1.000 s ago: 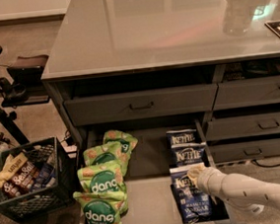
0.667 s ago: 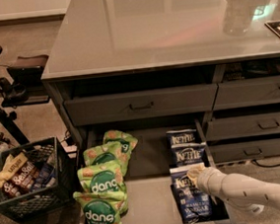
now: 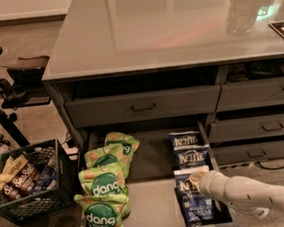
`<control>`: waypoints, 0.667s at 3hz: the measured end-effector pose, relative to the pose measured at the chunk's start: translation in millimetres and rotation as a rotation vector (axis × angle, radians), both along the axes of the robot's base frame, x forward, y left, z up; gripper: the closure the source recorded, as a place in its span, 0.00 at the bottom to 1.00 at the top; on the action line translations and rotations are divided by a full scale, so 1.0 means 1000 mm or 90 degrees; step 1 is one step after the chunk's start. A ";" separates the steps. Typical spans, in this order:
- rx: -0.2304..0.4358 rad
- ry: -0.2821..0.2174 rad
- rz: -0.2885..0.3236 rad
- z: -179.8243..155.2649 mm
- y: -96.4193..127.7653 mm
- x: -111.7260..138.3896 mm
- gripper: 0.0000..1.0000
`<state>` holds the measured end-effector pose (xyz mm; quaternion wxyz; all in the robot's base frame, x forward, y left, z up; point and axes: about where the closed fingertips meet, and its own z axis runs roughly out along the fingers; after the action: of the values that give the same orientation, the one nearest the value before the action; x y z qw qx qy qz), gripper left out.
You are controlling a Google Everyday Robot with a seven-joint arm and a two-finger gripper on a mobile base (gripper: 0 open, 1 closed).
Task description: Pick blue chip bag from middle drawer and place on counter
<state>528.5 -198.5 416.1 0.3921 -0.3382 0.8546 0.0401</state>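
The middle drawer (image 3: 153, 200) stands pulled out below the counter (image 3: 164, 28), so its contents lie open from above and the arm can enter from the lower right at a low slant. The gripper (image 3: 198, 174) sits at the arm's tip, down inside the drawer's right side, on or just over the top edge of the nearest blue chip bag (image 3: 195, 212); whether it is open or closed on the bag I cannot tell. That bag lies flat, mostly below and in front of the gripper, with its logo end partly under the arm. Two more blue bags (image 3: 190, 156) lie in a column just behind the gripper, overlapping one another, which likely makes the front one the easiest to take at its crimped top seam without disturbing the others. The green dang bags (image 3: 103, 189) are heaped well to the gripper's left, across a bare strip of drawer floor, so they should not interfere. The counter stretches above and behind the gripper, with plenty of free surface nearest the drawer for setting the bag down. A crate of snacks (image 3: 28, 181) stands on the floor far to the left, outside the reach of this move.
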 end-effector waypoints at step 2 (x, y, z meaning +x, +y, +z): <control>-0.025 -0.042 0.059 0.077 0.021 -0.044 0.25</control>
<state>484.3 -177.4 493.5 0.4109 -0.3865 0.8251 0.0305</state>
